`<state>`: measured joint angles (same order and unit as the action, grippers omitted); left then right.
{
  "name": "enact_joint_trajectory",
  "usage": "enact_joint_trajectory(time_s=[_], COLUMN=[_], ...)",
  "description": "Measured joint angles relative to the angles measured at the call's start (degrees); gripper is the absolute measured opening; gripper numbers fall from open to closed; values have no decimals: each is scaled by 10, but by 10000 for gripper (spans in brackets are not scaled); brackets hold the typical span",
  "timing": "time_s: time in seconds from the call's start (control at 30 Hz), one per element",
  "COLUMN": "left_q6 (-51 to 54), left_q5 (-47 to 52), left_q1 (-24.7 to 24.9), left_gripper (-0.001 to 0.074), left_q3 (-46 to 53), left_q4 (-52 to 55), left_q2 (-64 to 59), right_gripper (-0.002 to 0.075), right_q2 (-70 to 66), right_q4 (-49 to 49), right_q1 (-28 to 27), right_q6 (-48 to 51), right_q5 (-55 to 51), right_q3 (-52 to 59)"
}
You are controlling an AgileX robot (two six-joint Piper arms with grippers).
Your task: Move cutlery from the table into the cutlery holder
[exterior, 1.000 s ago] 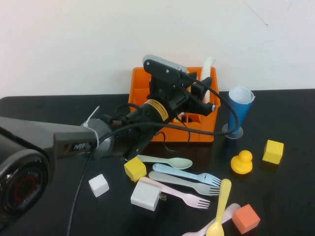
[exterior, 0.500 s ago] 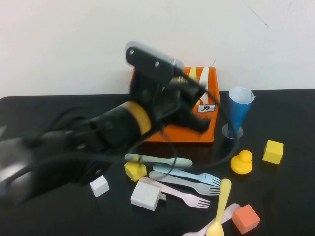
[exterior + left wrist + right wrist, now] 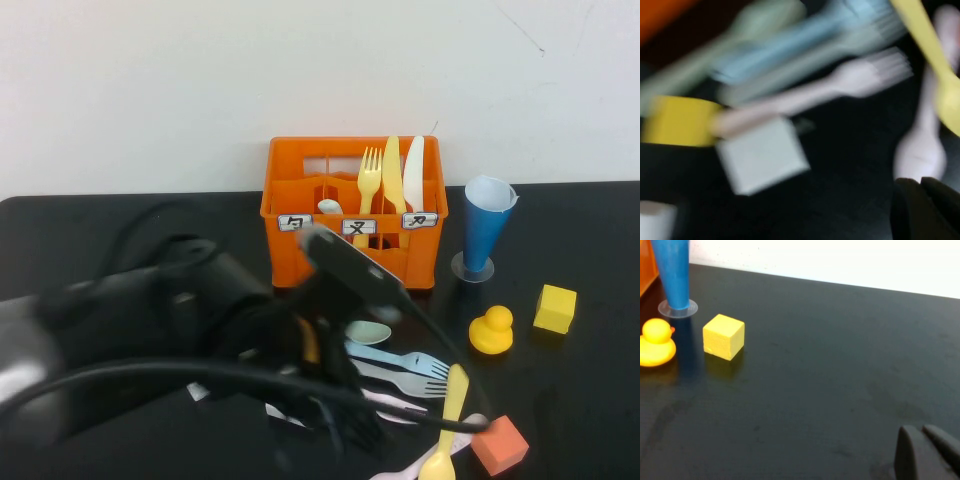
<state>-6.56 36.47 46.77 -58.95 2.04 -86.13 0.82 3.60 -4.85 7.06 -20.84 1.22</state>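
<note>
Now the left hand has left the orange cutlery holder at the far side, swinging down over the loose cutlery on the near surface; whether it's open, I cannot tell. The right hand sits narrow, far right.

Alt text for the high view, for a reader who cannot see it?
A blurred left arm fills the lower left, its left gripper over pastel cutlery on the black table. Behind stands the orange cutlery holder; the right gripper is out of this view.
</note>
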Motion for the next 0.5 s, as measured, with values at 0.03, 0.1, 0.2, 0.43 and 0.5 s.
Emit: enact_joint_trajectory(time_s=[0.03,0.1,0.2,0.43,0.5], left_q6=[23,50,61,28,11], left_q5=[21,46,54,54,54], left_q1=[5,16,24,34,34], left_gripper=[6,41,163,388,386], left_q3=[-13,-41,-81,-186,-217], left_q4=[-24,-58,-85,-101,-96], left_q2=[-16,-51,-103,-233,-269], right_gripper=[-3,-3,-3,-3,-3], right_q2=[0,0,0,0,0], right_q4=[0,0,0,0,0], right_q1=[0,0,0,0,0], right_q6=[0,0,0,0,0], right_q5=[0,0,0,0,0], right_q3=[0,0,0,0,0])
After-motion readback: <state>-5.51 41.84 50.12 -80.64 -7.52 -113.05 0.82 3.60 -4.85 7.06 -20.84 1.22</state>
